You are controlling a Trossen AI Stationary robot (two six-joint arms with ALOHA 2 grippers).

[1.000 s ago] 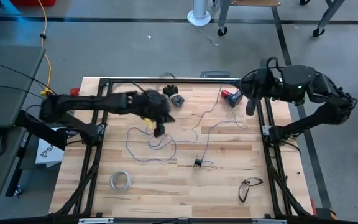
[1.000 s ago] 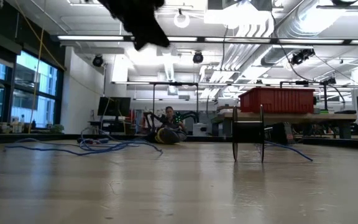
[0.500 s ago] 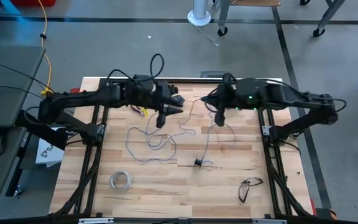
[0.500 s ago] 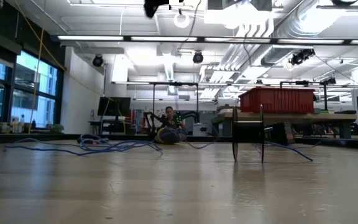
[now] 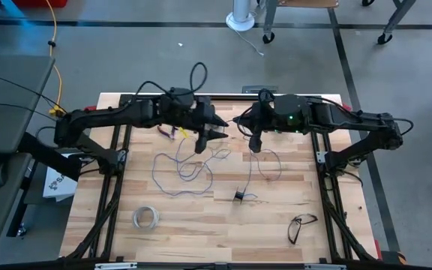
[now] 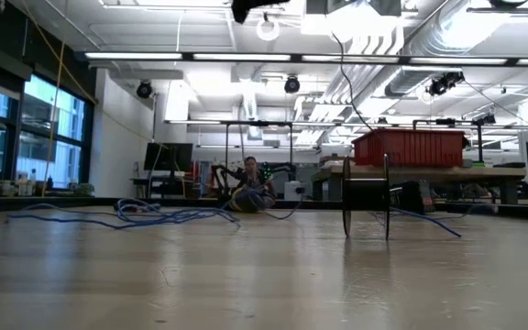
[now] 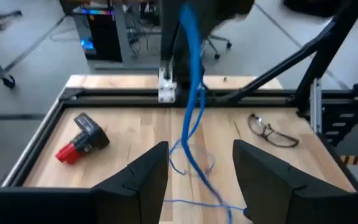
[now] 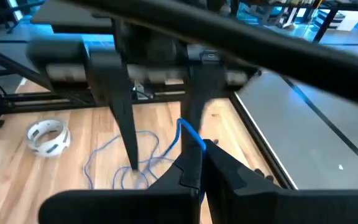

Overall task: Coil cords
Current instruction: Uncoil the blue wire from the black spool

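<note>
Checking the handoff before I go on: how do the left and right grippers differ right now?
The left gripper has its fingers spread, the wire hanging loose between them; the right gripper is shut on the wire. In the high view the left gripper sits on the picture's left, the right opposite. Both are raised above the table near its far middle.

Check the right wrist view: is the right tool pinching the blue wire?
Yes, the right tool is shut on the blue wire, which rises from between its tips.
</note>
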